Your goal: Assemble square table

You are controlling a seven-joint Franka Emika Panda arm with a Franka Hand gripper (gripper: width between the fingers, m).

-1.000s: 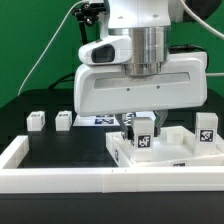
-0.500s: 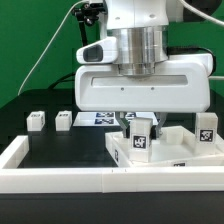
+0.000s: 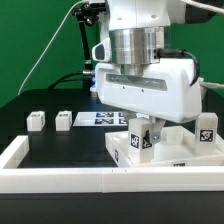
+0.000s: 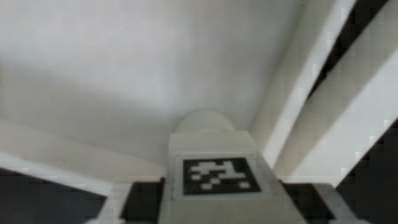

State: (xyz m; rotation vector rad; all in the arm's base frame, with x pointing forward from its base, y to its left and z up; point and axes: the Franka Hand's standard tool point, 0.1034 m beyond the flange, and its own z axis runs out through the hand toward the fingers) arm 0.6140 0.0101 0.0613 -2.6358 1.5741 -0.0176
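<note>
The white square table top [image 3: 178, 153] lies on the black worktop at the exterior view's right. My gripper [image 3: 141, 136] stands over its near left corner, shut on a small white tagged leg [image 3: 141, 142] held upright, its lower end at the top. In the wrist view the leg [image 4: 217, 160] fills the middle between my dark fingers [image 4: 150, 202], with the white top [image 4: 125, 90] behind it. A second tagged leg [image 3: 207, 130] stands at the top's near right corner. Two more legs [image 3: 36, 120] [image 3: 64, 119] sit on the worktop at the left.
The marker board [image 3: 100, 119] lies flat behind the table top. A long low white wall [image 3: 60, 181] edges the worktop's front and left side. A green backdrop and cables are behind the arm.
My wrist has turned about its vertical axis over the same spot, and the held leg has turned with it; its tag now faces more to the left.
</note>
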